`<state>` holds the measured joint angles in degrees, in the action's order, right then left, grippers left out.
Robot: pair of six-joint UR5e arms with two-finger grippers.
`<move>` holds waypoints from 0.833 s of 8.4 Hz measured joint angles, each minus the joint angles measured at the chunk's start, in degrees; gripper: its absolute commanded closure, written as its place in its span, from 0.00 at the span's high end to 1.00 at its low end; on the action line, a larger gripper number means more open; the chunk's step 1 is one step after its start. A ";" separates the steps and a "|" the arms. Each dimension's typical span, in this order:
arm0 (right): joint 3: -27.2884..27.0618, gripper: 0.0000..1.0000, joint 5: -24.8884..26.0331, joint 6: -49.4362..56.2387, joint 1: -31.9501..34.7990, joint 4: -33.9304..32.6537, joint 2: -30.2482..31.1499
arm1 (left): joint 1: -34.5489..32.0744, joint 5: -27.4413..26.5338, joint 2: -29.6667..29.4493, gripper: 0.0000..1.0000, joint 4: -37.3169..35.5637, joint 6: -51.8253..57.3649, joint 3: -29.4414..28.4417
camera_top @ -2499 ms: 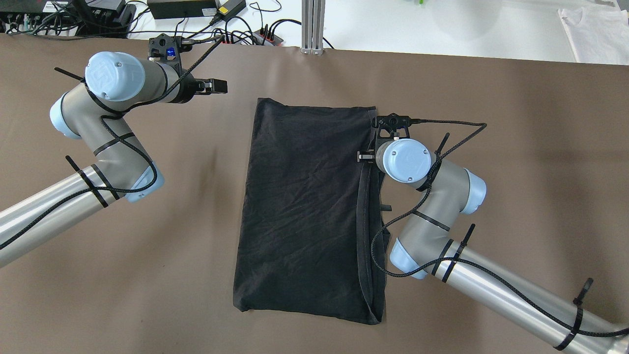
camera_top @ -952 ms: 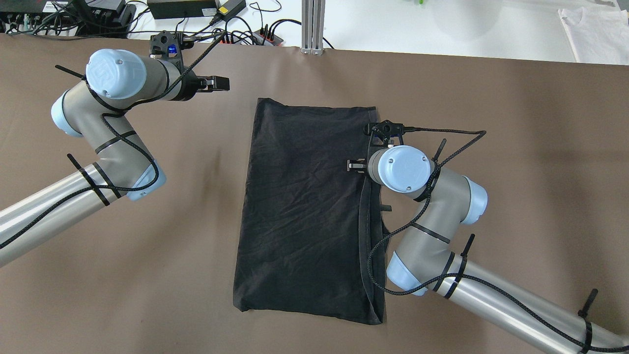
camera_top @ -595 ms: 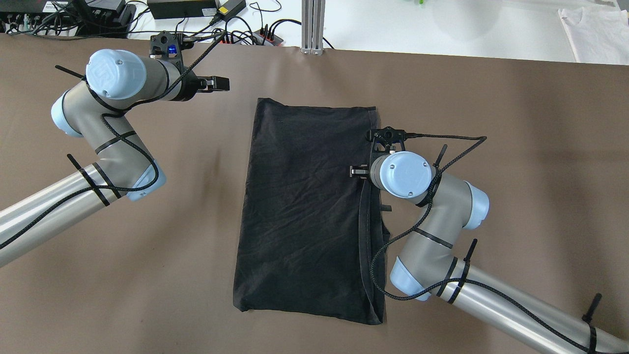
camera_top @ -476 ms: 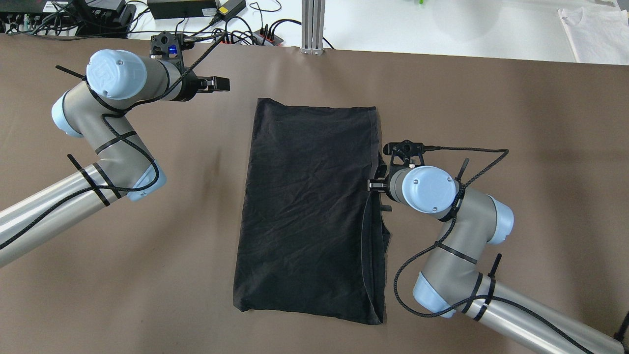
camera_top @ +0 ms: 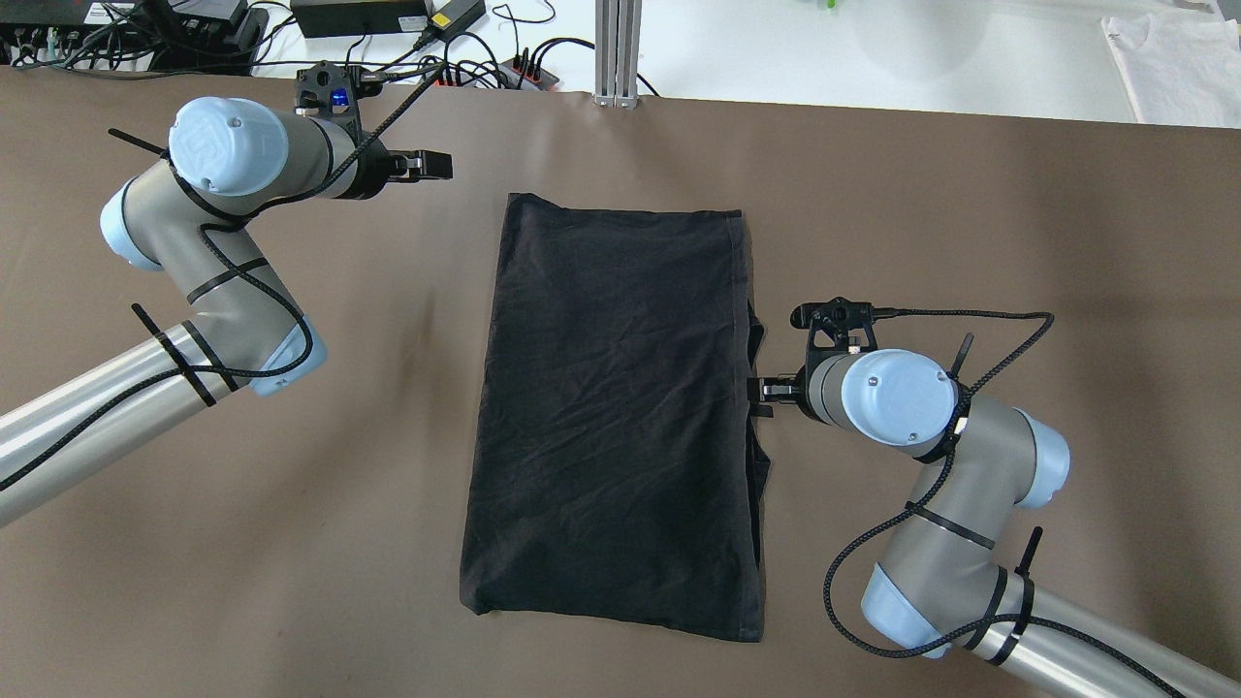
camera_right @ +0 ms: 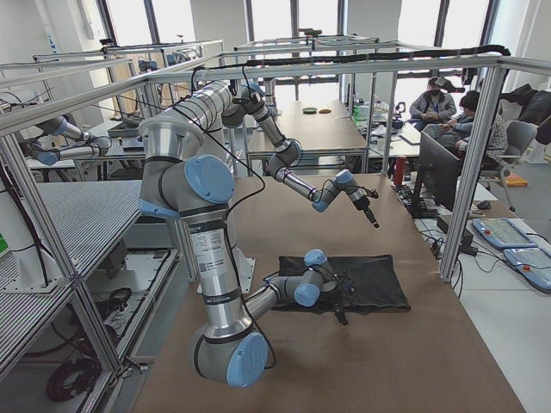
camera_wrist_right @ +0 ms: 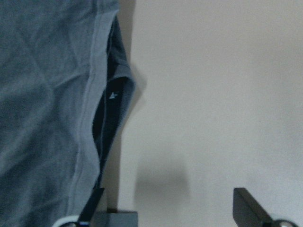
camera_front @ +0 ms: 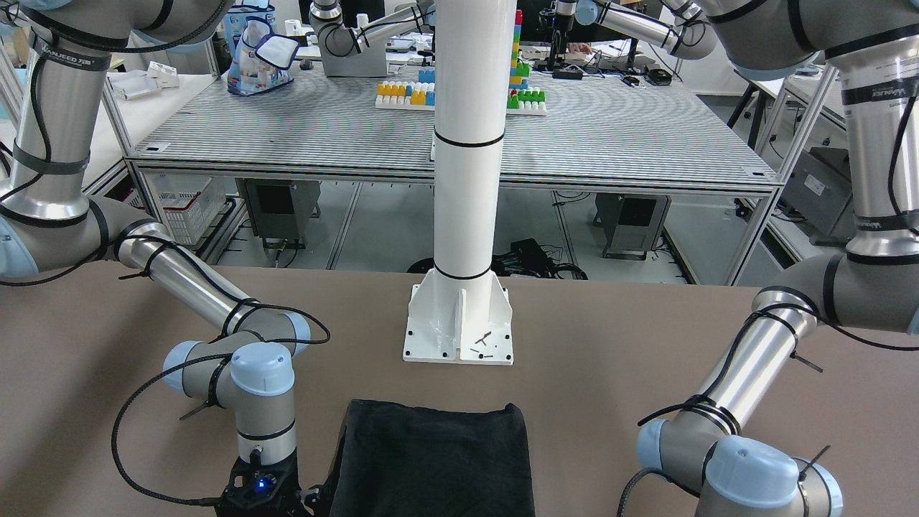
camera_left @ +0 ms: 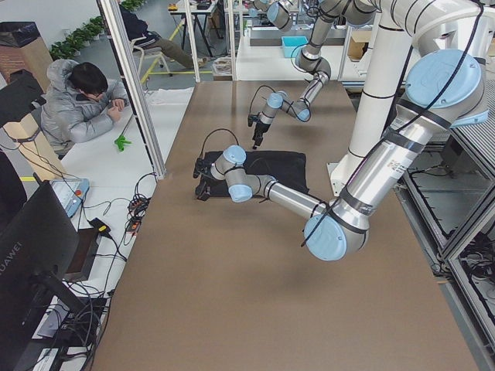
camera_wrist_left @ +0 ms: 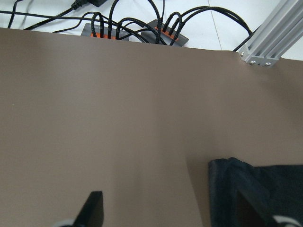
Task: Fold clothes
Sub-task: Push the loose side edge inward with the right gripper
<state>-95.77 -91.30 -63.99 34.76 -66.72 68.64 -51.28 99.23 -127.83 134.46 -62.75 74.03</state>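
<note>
Right claw: the right claw (camera_wrist_right: 170, 215) stands open. Its two dark, flat-sided fingers (camera_wrist_right: 248, 205) are spread wide, with only bare counter between them and nothing gripped.
Right claw, contact: one finger sits at the cloth's hemmed side edge. Whether it touches cannot be told.
Left claw: the left claw (camera_wrist_left: 170, 215) is also open and empty, its black blocky fingers over bare counter.
Task's thing: the plain black garment of thin matte fabric (camera_top: 611, 407) lies flat, folded into a tall rectangle and lightly creased. It is just beside the right claw's tips, on the side toward the left arm. One of its corners is near the left claw but apart from it.
Garment edge: ahead of the right claw a stitched hem band runs along the side. There the layers gape into a narrow slit showing a tiny white mark (camera_wrist_right: 112, 95), too small to read.
Counter: a brown, smooth, matte counter covering (camera_top: 970, 213) lies under both claws.
Writing: the round pale-blue cap (camera_top: 206, 145) on the left arm, behind its claw, bears a raised UR mark. A black monitor (camera_left: 17, 259), well away from both claws, reads HUAWEI.
Beyond the left claw: black braided cables run into grey power strips (camera_wrist_left: 132, 33) with orange-red sockets, beside a ribbed aluminium post (camera_wrist_left: 272, 40).
Behind the garment: a glossy white round pole (camera_front: 470, 143) stands on a square bolted base plate (camera_front: 459, 337).
</note>
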 measured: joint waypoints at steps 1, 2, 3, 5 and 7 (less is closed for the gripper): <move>-2.06 0.94 -0.41 -0.01 0.00 -0.03 0.01 | -0.02 0.00 0.06 1.00 0.01 0.00 0.02; -4.78 0.94 -1.04 -0.82 0.13 0.20 -0.29 | -0.03 0.00 0.09 1.00 0.01 0.00 0.04; -6.55 0.94 -1.51 -4.37 0.21 1.30 -1.20 | -0.05 0.00 0.10 1.00 0.01 -0.01 0.05; -6.89 0.94 -1.64 -13.28 -0.50 5.75 -2.37 | -0.05 0.00 0.05 1.00 0.01 -0.04 0.10; -3.74 0.94 -1.18 -16.99 -3.45 10.63 -3.01 | -0.02 0.00 -0.03 1.00 0.01 -0.08 0.13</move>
<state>-99.51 -92.48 -80.99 31.31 -56.09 65.63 -51.30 99.22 -127.86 134.47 -62.83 74.17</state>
